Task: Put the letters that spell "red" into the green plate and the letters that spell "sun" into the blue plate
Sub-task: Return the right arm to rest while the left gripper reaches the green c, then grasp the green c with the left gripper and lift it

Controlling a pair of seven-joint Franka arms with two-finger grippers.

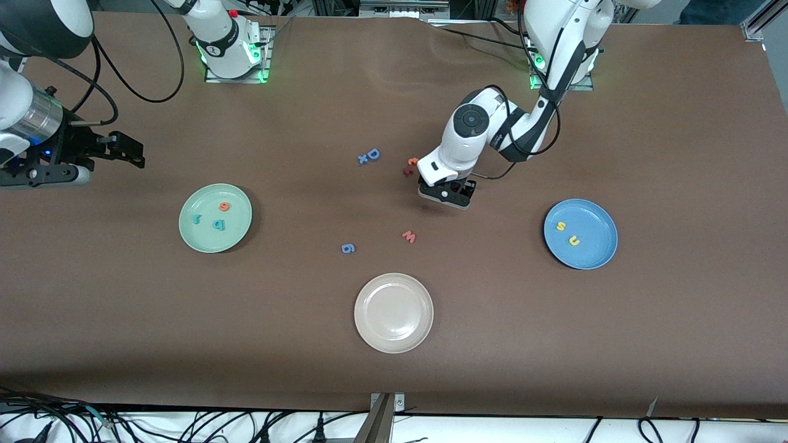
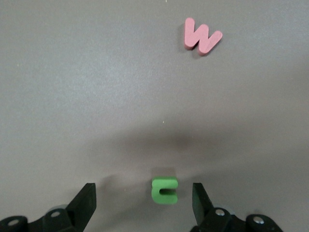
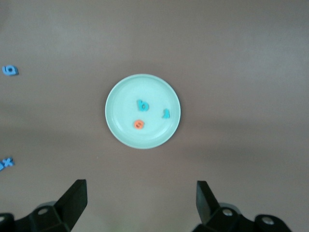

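Observation:
The green plate (image 1: pixel 239 212) (image 3: pixel 120 99) lies toward the right arm's end and holds an orange "e" (image 1: pixel 224 207), a teal "r" (image 1: pixel 197 218) and a teal "d" (image 1: pixel 219 224). The blue plate (image 1: pixel 596 223) at the left arm's end holds a yellow "s" (image 1: pixel 561 226) and a yellow "u" shape (image 1: pixel 574 241). My left gripper (image 1: pixel 446 194) (image 2: pixel 144 195) is low over mid-table, open, with a dark green "u" shape (image 2: pixel 164 190) lying between its fingers, untouched. The front view hides that letter under the hand. My right gripper (image 1: pixel 126 151) (image 3: pixel 142 203) waits open, high above the green plate.
A beige-white plate (image 1: pixel 394 335) sits nearest the front camera. A pink-red "w" (image 1: pixel 409 236) (image 2: pixel 202 36) and a blue "6" (image 1: pixel 348 248) lie between it and the left gripper. A blue "D" (image 1: pixel 373 154), a blue "x" (image 1: pixel 363 159) and red-orange letters (image 1: pixel 410 166) lie farther back.

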